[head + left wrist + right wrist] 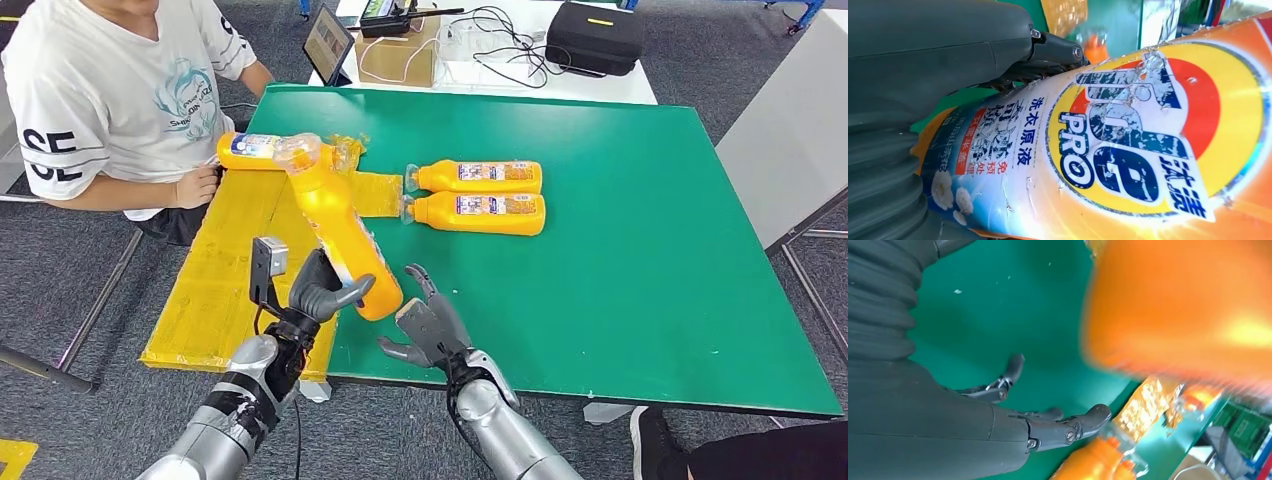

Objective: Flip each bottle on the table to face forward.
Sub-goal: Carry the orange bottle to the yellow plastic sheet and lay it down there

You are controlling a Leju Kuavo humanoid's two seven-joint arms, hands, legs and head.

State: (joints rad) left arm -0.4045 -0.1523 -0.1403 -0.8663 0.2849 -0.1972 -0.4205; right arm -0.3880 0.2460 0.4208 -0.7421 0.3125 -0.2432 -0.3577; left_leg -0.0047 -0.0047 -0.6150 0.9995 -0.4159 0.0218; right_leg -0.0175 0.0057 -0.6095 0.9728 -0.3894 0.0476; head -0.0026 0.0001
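My left hand [322,290] grips the base end of an orange detergent bottle [345,235], lifted and tilted with its clear cap pointing away from me. Up close its blue, red and yellow label [1128,145] faces the wrist camera, beside my left hand [923,60]. My right hand [425,325] is open just right of the bottle's base, fingers spread above the green table [640,260]. The same hand [1048,427] hovers over the green surface with the blurred orange bottle [1178,305] close by. Two more orange bottles [478,177] [480,212] lie side by side mid-table. Another bottle [260,150] lies at the far left.
A person in a white T-shirt [110,90] sits at the table's left, one hand [195,187] resting by the yellow taped mat [230,270]. Behind the table stand a tablet [328,42], a cardboard box [400,55], cables and a black case [595,35].
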